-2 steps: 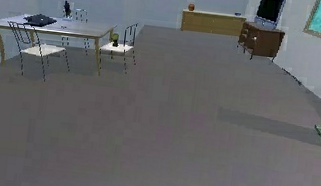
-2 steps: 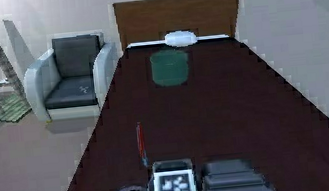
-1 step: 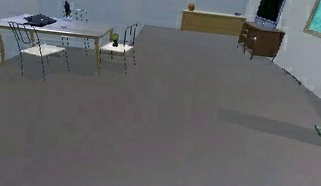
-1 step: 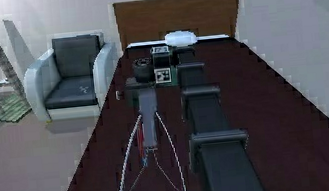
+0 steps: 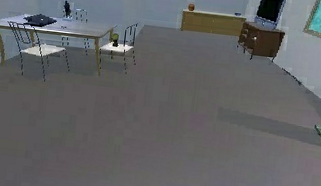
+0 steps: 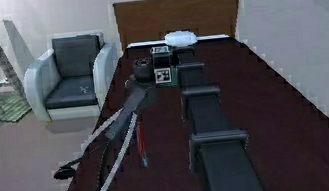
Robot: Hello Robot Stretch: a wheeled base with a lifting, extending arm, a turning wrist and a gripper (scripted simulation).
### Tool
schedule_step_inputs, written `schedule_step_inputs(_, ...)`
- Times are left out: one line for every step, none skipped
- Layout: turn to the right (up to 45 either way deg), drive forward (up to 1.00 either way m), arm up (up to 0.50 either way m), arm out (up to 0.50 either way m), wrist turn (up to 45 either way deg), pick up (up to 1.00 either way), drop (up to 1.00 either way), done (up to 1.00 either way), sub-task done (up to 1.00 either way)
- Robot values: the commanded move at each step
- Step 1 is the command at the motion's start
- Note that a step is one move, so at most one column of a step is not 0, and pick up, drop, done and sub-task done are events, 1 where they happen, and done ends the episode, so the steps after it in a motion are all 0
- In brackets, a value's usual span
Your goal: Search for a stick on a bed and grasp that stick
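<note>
OK, stick (image 6: 116, 138) lies lengthwise on the bed (image 6: 274, 103), along the side next to the armchair (image 6: 70, 70), upper end near the gripper (image 6: 141, 76). Can't tell whether the gripper holds anything. Thin red shaft with a bluish end: probably light, stiff and smooth, so liable to roll or slip. Best grip looks like mid-shaft, across the long axis, where it rests flat on the cover

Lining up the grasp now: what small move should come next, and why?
Probably retract the arm a little: the gripper's wrist sits farther up the bed than the red stick, which lies just right of the fingers in the arm side view.
</note>
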Motion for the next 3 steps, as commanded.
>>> schedule_step_inputs(0.0, 0.00, 0.00, 0.00, 45.0, 0.00, 0.00, 0.00, 0.00)
schedule_step_inputs(0.0, 0.00, 0.00, 0.00, 45.0, 0.00, 0.00, 0.00, 0.00)
schedule_step_inputs(0.0, 0.00, 0.00, 0.00, 21.0, 0.00, 0.00, 0.00, 0.00)
